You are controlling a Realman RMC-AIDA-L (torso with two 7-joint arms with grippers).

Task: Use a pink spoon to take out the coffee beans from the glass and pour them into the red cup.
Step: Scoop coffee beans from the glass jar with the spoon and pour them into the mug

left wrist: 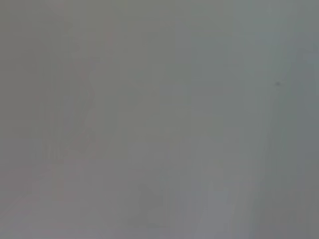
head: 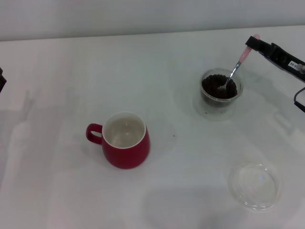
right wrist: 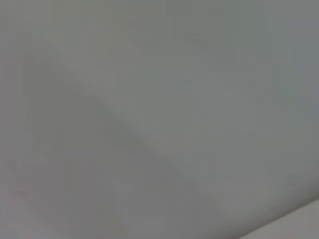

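Red ceramic, rounded and bulbous, the red cup [head: 125, 140] serves as the landmark: it stands on the white table [head: 57, 76] with its small loop handle turned toward the robot's left and its white inside showing no beans yet. Far out to the left of the cup, only a dark sliver of the left gripper [head: 2, 79] shows at the edge of the head view, parked, and I cannot tell whether it is open or closed; its wrist view shows only a featureless grey surface. Well to the right of the cup and farther from the robot stands the short clear glass [head: 220, 90], holding a heap of dark brown coffee beans [head: 217, 87]. The pink spoon [head: 234, 68], with its silver metal bowl and pale pink handle, leans with its bowl down among the beans and its handle rising up and away to the right, where the right gripper [head: 253, 43] is clamped on the handle's tip. To the right of the cup and nearer the robot lies a flat clear round dish [head: 254, 185]. The risks, as I judge them: the hold is at the very end of the handle, so the spoon could swivel when lifted and drop beans; dragging the bowl against the rim could tip or slide the glass; and the carry to the cup is long enough that a tilt would scatter beans on the table.
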